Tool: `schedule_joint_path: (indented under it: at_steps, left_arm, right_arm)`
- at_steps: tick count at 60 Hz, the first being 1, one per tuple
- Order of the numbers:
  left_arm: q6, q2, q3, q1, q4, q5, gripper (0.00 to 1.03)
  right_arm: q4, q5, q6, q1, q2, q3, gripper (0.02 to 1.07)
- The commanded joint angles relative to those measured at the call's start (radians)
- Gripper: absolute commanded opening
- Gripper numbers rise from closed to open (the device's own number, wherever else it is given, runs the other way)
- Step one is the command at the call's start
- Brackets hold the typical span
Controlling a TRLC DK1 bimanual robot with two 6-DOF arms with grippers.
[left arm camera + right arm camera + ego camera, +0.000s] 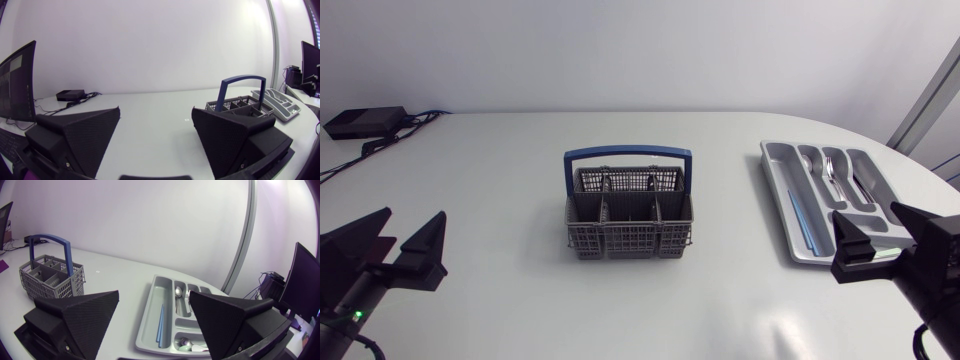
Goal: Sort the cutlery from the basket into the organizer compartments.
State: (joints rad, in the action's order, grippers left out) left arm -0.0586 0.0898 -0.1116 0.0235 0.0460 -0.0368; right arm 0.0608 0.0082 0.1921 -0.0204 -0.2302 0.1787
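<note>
Basket (628, 215) looks empty | left tool (156, 108) and right tool (154, 293) gape, holding nothing | risk: right one clips nearby organizer (778, 175).

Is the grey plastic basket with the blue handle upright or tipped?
Upright: the grey basket stands on its base, open compartments facing up.

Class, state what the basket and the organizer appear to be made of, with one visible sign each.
Basket: likely moulded plastic, matte grey, going by its perforated grid walls. Organizer: probably plastic too, smooth light grey, with rounded moulded compartments.
</note>
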Motion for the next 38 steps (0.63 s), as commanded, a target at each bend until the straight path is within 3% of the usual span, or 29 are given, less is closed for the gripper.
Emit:
schedule_joint_path:
  at_steps: [1, 22, 38]
  left_arm:
    - [0.041, -0.042, 0.058, -0.013, -0.026, 0.02, 0.99]
    - [0.059, -0.09, 0.112, -0.023, -0.046, 0.037, 0.99]
    - [0.059, -0.09, 0.112, -0.023, -0.046, 0.037, 0.99]
  right_arm:
    - [-0.023, 0.0, -0.058, 0.01, 0.043, -0.048, 1.03]
    - [-0.06, -0.008, -0.189, 0.02, 0.226, -0.176, 1.03]
    - [-0.061, -0.008, -0.192, 0.02, 0.23, -0.179, 1.03]
